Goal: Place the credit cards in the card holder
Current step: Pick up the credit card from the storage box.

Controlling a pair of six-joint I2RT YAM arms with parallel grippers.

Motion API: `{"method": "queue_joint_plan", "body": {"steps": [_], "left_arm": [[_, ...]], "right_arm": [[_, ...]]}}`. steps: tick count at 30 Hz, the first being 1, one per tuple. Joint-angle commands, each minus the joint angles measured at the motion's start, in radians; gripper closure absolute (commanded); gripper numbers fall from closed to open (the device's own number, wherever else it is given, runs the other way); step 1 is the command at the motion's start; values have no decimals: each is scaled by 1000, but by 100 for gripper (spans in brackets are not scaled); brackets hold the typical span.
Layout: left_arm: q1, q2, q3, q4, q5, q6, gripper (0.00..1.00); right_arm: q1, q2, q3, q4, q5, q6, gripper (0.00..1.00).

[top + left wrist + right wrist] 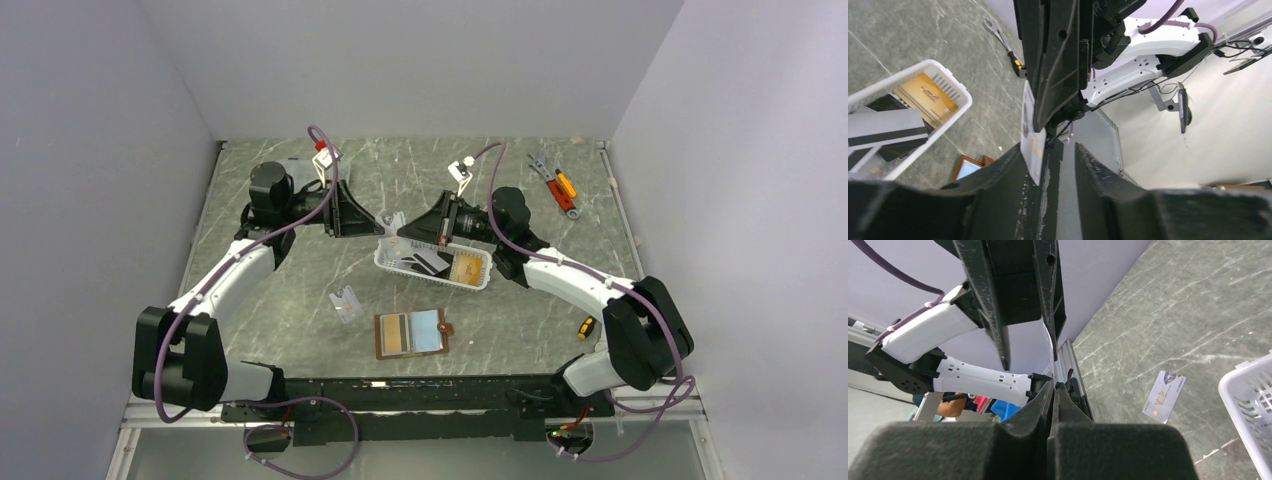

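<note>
The right hand (pixel 1054 386) is pressed shut on the edge of a pale card (pixel 1031 136), which is held upright in the air over one corner of the white basket (pixel 964 100). The left hand (pixel 1062 149) is set against the same card from the opposite side. Its fingers are spread, with the card lying against one finger and a clear gap to the other, so no grip by that hand is shown. A handover between the two hands is judged to be the step in hand.

Below, several credit cards are seen in the basket, an orange-gold card (pixel 466 268) and black cards (pixel 430 262) among them. A VIP card (pixel 1164 396), pale as well, lies loose on the bench (pixel 300 280) near the basket.

The card holder (pixel 425 330) lies opened flat on the bench toward the near edge, pale blue inside up, well apart from both hands. Its left half seems to carry a gold-toned card with a dark stripe, though this cannot be told for certain.

The task is judged to be at an early stage: at most one card is stowed, one is in the air, and the rest are yet to be picked up.
</note>
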Motion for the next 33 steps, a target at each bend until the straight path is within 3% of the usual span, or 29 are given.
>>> {"method": "queue_joint_plan", "body": {"steps": [1,9,16,21,23,25,29,33], "left_arm": [[-4,-3,-20,169,45,-104,62],[-1,-5,-12,146,51,-93,78],[19,-9,-4,95,43,-74,100],[35,-21,-12,85,46,-74,100],[37,-25,-13,83,46,-75,100],[36,-26,-14,87,46,-79,100],[37,-32,-6,79,52,-77,100],[37,-43,23,-39,55,-8,95]], "right_arm": [[8,17,18,82,-5,6,100],[48,50,62,107,-61,2,100],[111,89,89,144,-113,14,89],[120,108,52,295,-143,102,72],[120,107,43,312,-139,115,69],[121,105,45,310,-121,116,74],[118,95,55,253,-94,99,98],[73,45,-9,188,-34,84,100]]}}
